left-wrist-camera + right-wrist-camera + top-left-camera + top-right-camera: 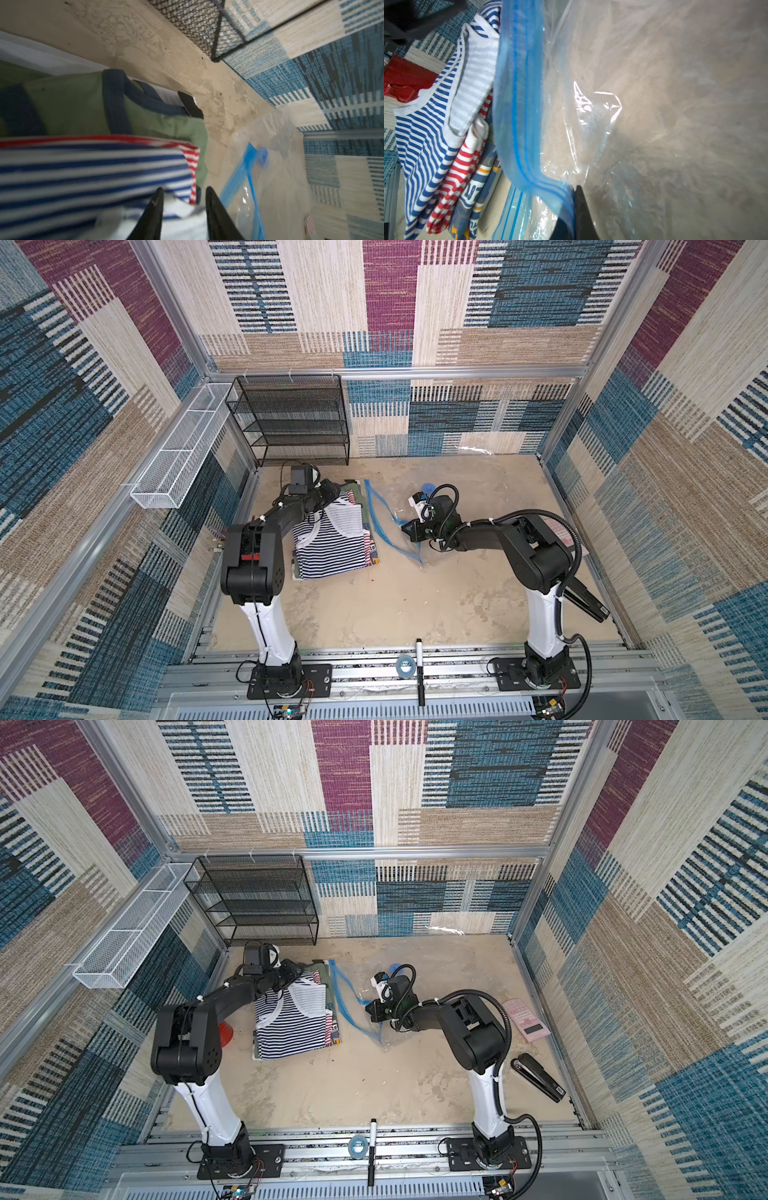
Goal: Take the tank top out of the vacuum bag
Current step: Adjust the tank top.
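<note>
The blue-and-white striped tank top (328, 535) (291, 1019) lies on top of a pile of folded clothes, outside the vacuum bag. My left gripper (332, 492) (185, 192) is at the top's far end, part open above its white-and-blue fabric (83, 172). The vacuum bag (380, 510) (345, 994), clear with a blue zip strip and a round blue valve (428, 489), lies just right of the pile. My right gripper (405, 526) (574, 189) is shut on the zip strip (519, 104) and holds it lifted.
Under the tank top lie a green garment (72, 104) and red-striped and printed shirts (456, 166). A black mesh rack (291, 423) and a white wire basket (183, 448) stand at the back left. A pink calculator (525, 1019) and a black stapler (538, 1077) lie at the right.
</note>
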### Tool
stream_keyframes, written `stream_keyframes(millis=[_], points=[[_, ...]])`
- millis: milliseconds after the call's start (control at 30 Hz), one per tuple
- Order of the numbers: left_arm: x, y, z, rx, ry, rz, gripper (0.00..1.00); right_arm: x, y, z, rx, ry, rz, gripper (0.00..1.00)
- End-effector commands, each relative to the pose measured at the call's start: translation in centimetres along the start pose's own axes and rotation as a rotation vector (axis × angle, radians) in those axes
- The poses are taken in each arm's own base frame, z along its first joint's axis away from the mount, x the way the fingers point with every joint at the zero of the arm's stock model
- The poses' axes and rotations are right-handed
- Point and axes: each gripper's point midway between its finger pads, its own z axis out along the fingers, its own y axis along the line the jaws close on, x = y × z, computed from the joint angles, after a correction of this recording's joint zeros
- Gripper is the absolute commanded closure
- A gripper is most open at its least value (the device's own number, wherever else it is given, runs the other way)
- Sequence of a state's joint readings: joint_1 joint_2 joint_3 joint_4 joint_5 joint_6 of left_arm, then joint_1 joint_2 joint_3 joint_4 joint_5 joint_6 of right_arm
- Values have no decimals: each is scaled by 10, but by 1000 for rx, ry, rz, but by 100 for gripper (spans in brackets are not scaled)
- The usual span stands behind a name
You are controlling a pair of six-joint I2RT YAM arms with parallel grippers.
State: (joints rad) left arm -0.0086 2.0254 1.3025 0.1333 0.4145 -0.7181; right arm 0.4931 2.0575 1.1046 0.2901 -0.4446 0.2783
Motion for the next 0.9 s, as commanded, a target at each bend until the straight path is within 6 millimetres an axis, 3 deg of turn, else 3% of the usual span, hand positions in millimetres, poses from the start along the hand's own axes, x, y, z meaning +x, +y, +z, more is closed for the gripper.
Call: stream_keyframes(millis=[0, 133, 267, 567, 667, 867], points=[[-10, -9, 27, 277, -7, -180, 68, -2, 2, 1, -7, 0, -5, 98], [-3, 13, 48, 288, -2, -216, 68, -3, 1, 0, 3, -6, -11, 98], [-2, 11, 40, 286, 1, -176, 68, -2, -1, 1, 8, 0, -10, 98], [-17, -36, -30, 251, -11, 14, 66, -1, -1, 1, 7, 0, -8, 98], [-6, -30, -48, 165, 14, 5, 65, -3, 0, 0, 6, -3, -11, 98], [38, 6, -83, -5, 51, -19, 65, -4, 1, -2, 4, -8, -12, 98]])
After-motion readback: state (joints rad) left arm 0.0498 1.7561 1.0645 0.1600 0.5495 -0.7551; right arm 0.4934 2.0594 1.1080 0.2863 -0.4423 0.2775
